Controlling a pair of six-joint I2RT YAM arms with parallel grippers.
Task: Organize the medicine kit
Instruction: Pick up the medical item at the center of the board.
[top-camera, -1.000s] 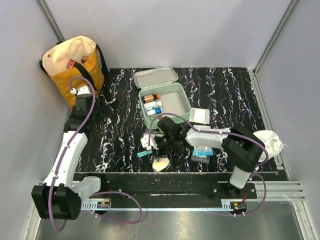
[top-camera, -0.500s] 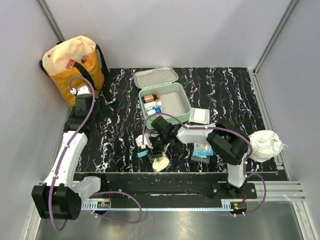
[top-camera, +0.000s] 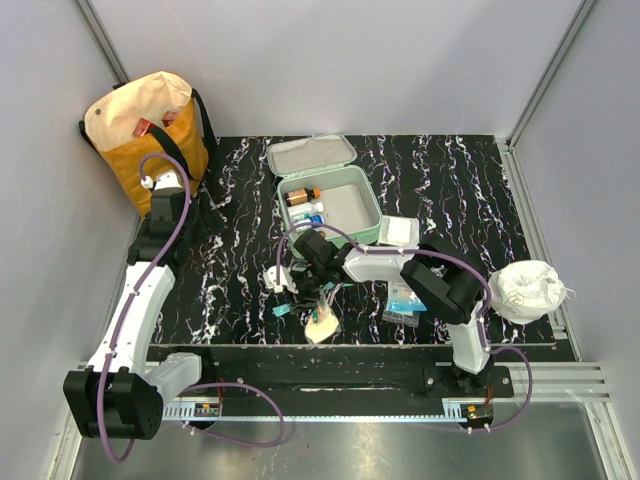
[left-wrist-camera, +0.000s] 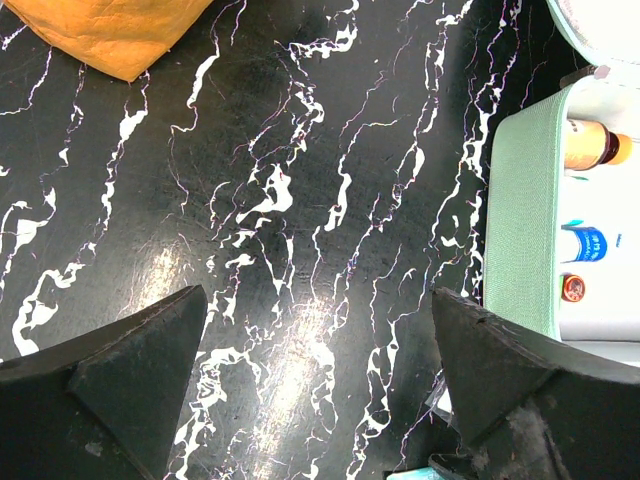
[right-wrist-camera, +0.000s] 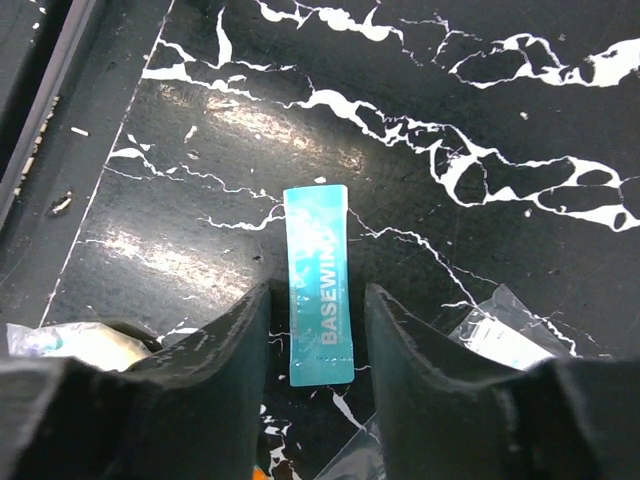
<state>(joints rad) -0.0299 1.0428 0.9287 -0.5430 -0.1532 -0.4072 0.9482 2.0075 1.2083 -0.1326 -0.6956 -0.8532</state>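
The medicine kit (top-camera: 328, 205) stands open at the middle of the tabletop (top-camera: 460, 180), towards its far side, with the lid thrown back away from me. It is a mint-green rounded-square case with a pale lining. Along its left wall sits a short row of items: a brown bottle with an orange cap (top-camera: 303, 197) and a white bottle with a blue label (top-camera: 310, 220). The left wrist view shows a small reddish cap (left-wrist-camera: 573, 290) beside them. The rest of the tray is bare lining.

Judgement: the task is partly done. Few items are stowed and several lie loose in front of the kit. These are white packets (top-camera: 400, 232) just off its near right corner, clear-and-blue packets (top-camera: 405, 300) nearer me, a cream item (top-camera: 322, 325) by the near edge, and a teal sachet (right-wrist-camera: 320, 285).

My right hand (right-wrist-camera: 317, 295) is down at that sachet, one finger on either side. A thin gap shows on each side, so it is not yet gripped.

My left hand (left-wrist-camera: 315, 293) hangs over bare tabletop left of the kit, spread wide and holding nothing. The yellow-and-cream tote bag (top-camera: 150, 125) sits at the far left corner.
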